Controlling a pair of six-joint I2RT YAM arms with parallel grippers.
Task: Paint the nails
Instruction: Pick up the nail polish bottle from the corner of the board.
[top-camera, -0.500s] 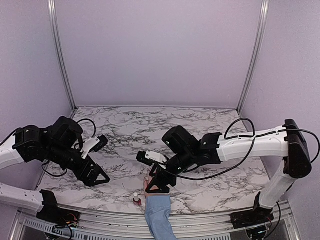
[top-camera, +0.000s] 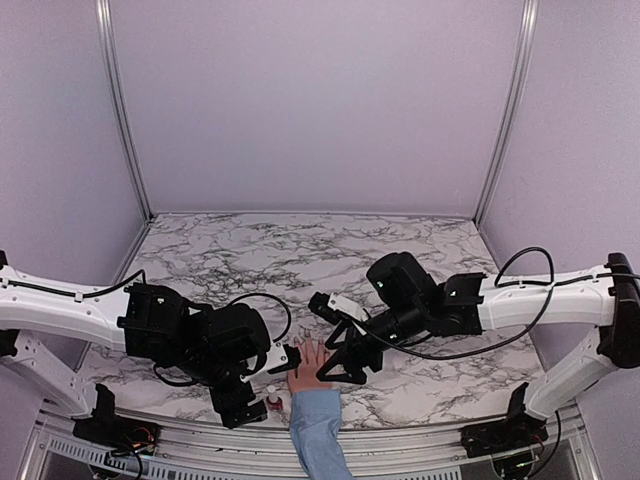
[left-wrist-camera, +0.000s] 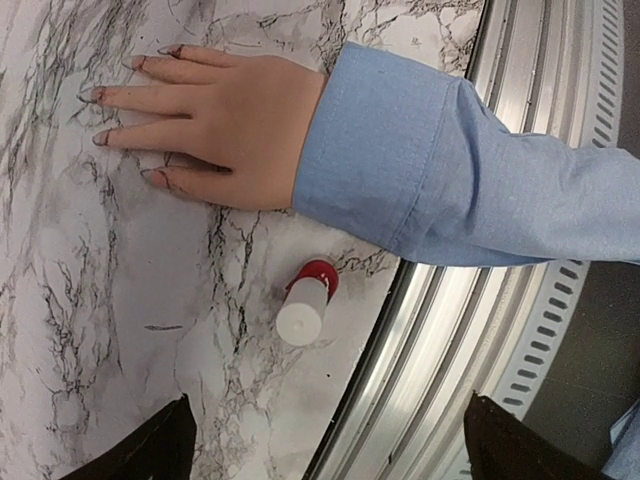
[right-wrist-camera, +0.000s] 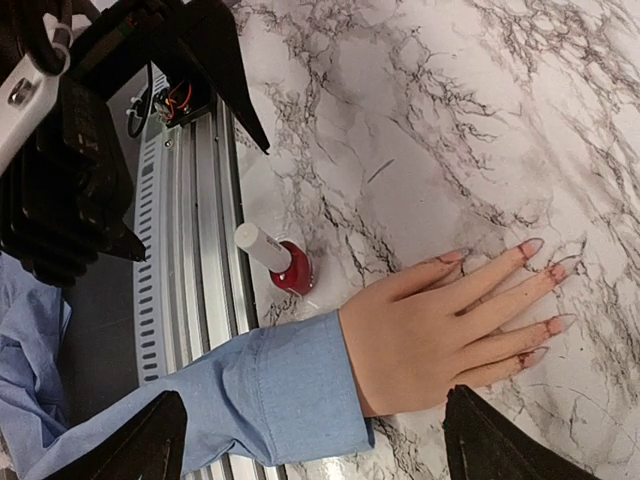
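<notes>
Here the nails (right-wrist-camera: 531, 244) lie on marble (right-wrist-camera: 450, 100), polish bottle (right-wrist-camera: 280, 262) nearby.

Light: we see bright, even, soft light | Shadows: faint beneath the hand (right-wrist-camera: 425, 335) on the counter (right-wrist-camera: 420, 110) | Focus: wrist views sharp | Edges: overhead view slightly bowed

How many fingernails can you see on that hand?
5. The thumb nail is nearest the polish bottle; then index, middle, ring and little-finger nails, fanned across the marble table. None seems hidden.
</notes>
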